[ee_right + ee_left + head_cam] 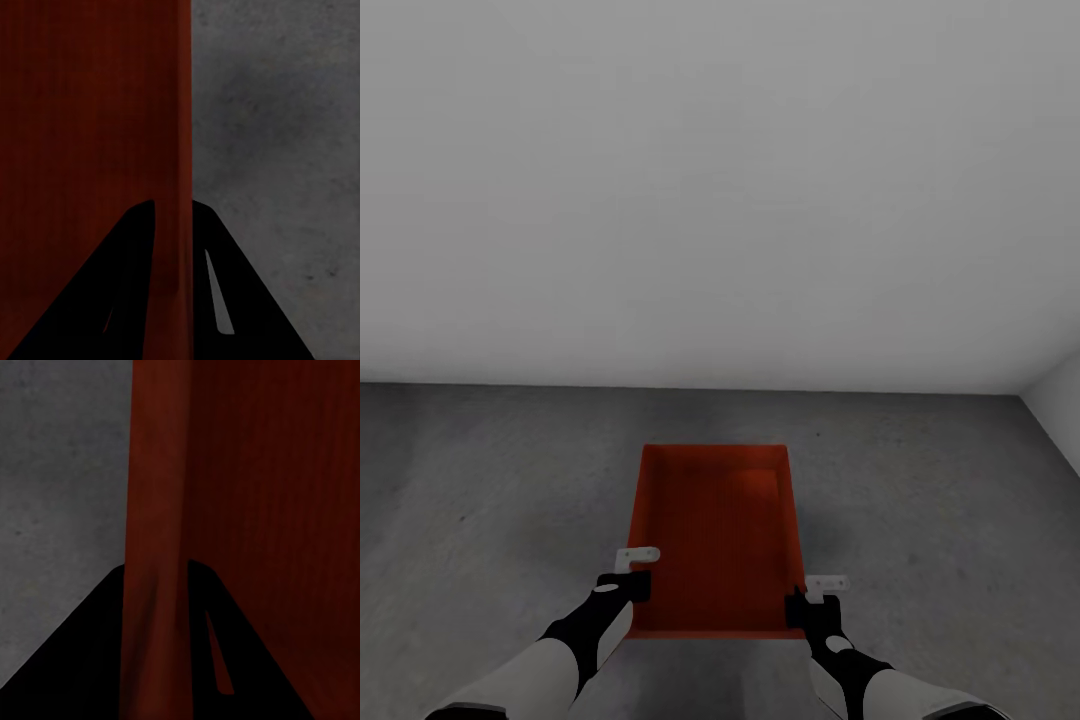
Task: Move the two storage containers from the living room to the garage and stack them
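The orange-red storage container (pixel 715 530) sits over the dark grey floor (pixel 480 500) near the pale wall (pixel 720 180), with the left end effector (pixel 632 578) pinched on its left wall and the right end effector (pixel 812 595) pinched on its right wall.
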Robot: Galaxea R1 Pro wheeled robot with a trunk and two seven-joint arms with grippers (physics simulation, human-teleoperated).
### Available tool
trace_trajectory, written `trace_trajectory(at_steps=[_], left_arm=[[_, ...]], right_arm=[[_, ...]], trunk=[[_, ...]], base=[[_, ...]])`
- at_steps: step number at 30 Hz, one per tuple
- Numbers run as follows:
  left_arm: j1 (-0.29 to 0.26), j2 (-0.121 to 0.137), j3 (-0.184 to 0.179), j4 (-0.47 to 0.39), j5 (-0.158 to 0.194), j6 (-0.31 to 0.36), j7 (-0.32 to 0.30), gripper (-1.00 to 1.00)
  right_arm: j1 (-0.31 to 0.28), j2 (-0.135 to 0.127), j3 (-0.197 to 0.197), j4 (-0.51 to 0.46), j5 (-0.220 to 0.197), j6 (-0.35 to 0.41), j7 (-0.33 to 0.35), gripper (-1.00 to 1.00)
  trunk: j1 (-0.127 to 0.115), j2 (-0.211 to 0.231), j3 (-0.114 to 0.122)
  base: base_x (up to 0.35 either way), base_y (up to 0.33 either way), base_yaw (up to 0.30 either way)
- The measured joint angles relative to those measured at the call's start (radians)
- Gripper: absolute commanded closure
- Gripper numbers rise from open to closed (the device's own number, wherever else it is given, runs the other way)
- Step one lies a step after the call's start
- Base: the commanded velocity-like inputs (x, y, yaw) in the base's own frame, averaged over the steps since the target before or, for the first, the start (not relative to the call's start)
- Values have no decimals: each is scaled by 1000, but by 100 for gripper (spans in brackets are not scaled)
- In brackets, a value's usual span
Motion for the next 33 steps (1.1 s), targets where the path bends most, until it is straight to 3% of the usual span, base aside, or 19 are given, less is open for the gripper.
trace_trajectory(at_steps=[9, 33], left_arm=[[0, 0, 0, 0, 0, 0, 0, 100], [0, 0, 0, 0, 0, 0, 0, 100]], right_arm=[[0, 0, 0, 0, 0, 0, 0, 100], [0, 0, 0, -1, 1, 1, 0, 100]], trunk=[[35, -63, -28], [35, -63, -28]], base=[[0, 0, 0], [0, 0, 0]])
